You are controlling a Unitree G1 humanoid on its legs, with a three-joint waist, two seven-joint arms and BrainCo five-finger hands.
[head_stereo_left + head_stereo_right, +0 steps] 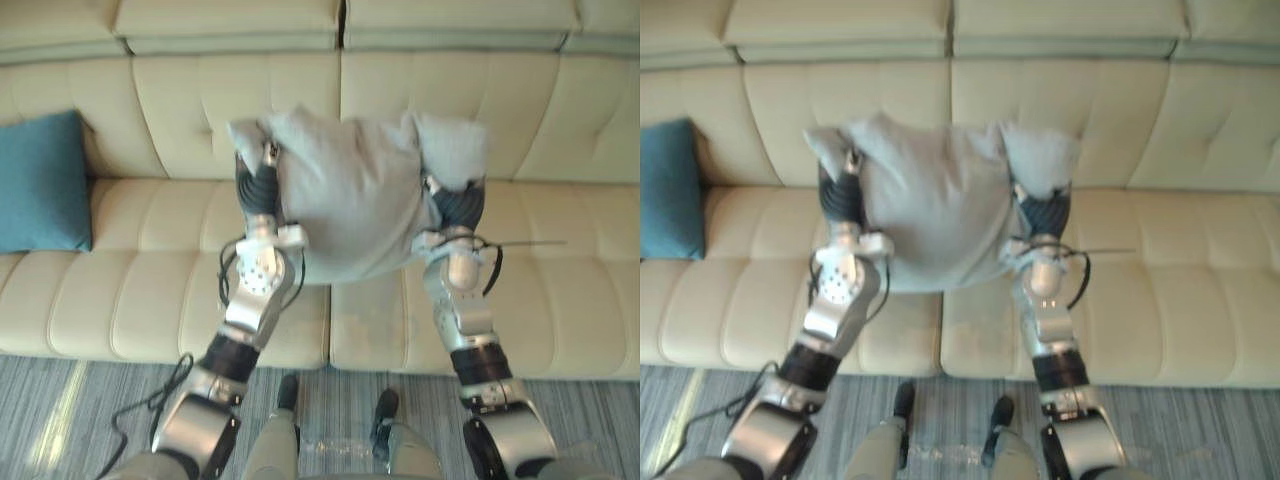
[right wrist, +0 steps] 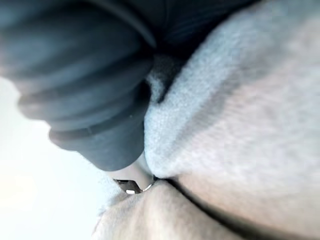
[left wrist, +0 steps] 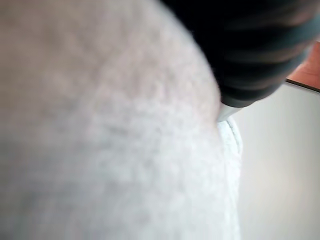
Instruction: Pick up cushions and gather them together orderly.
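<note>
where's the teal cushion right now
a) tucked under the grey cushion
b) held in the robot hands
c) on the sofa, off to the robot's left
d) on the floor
C: the teal cushion stands on the sofa at the robot's left, apart from the grey cushion, which is held up between the left robot hand and the right robot hand.
</note>
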